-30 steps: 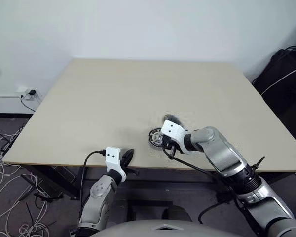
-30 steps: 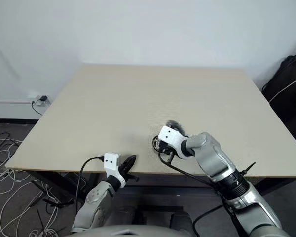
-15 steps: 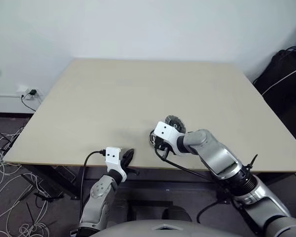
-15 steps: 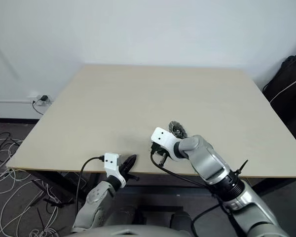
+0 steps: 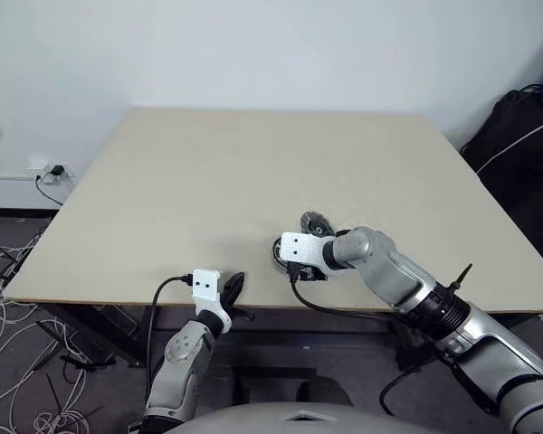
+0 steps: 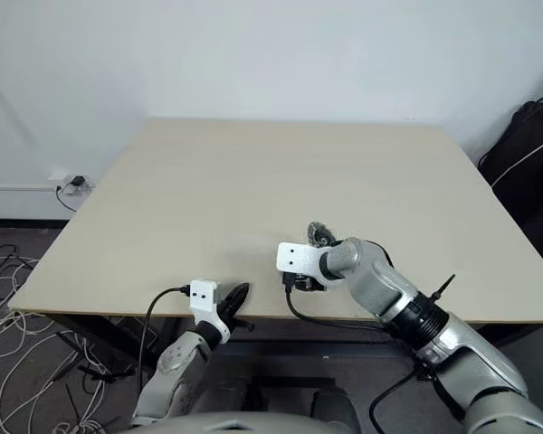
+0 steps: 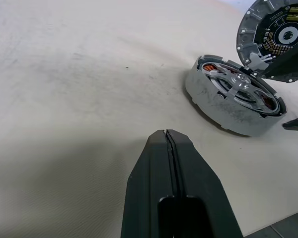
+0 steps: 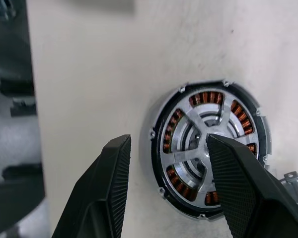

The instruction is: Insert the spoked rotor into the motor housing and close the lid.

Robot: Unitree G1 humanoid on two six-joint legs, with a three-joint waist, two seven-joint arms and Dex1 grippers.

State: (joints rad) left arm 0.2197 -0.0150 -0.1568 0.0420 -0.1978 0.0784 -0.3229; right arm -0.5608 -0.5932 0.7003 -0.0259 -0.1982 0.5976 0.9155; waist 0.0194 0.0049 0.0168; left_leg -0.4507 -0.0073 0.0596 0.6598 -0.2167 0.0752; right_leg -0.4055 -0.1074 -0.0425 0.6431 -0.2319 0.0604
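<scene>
The motor housing [image 8: 158,148], its copper windings in a ring, lies flat near the table's front edge, also visible as housing [image 7: 208,96]. The spoked rotor [image 8: 188,159] sits inside it, silver spokes facing up. The lid [image 7: 278,34] stands tilted on edge against the housing's far side; it shows as lid [image 5: 315,222] too. My right gripper [image 8: 166,141] hovers open just above the housing, one finger over the rotor and the other off its rim, holding nothing. My left gripper [image 7: 167,136] is shut and empty at the table's front edge, left of the housing.
The beige table [image 5: 208,172] stretches wide behind and to both sides of the parts. Its front edge runs just below the housing. A black cable from my right wrist [image 5: 335,312] hangs over that edge. Loose cables lie on the floor at left, and a black bag [image 5: 525,127] stands at the right.
My right gripper has gone from shut to open, rolled at the wrist and dropped slightly over the housing. The left arm has kept still.
</scene>
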